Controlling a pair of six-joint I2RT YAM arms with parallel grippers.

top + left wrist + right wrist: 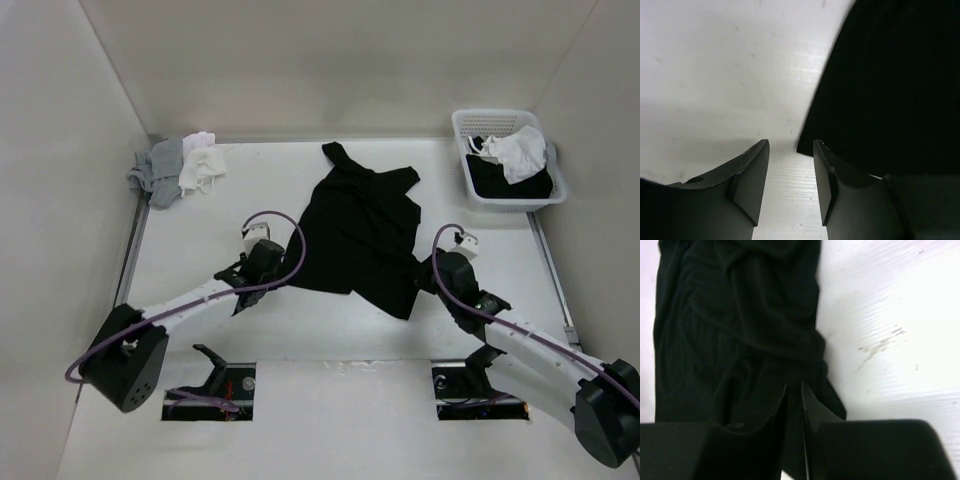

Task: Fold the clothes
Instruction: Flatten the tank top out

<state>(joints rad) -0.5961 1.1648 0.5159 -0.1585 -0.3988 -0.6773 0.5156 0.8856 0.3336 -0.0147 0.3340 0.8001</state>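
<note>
The clothes (355, 225), a thin black sleeveless top, lie spread and rumpled in the middle of the white table, neck end toward the back. My left gripper (268, 268) sits low at the top's near-left corner. In the left wrist view it (790, 142) is open over bare table, with the corner of the clothes (890, 85) just beyond its right fingertip. My right gripper (432, 272) is at the near-right corner. In the right wrist view it (794, 385) stands over the wrinkled clothes (740, 315), jaws only a narrow gap apart, dark fabric showing in the gap.
A white basket (505, 113) at the back right holds a white and a black garment. A heap of small grey and white garments (180, 165) lies at the back left. White walls enclose three sides. Two cut-outs (208, 390) are in the near edge.
</note>
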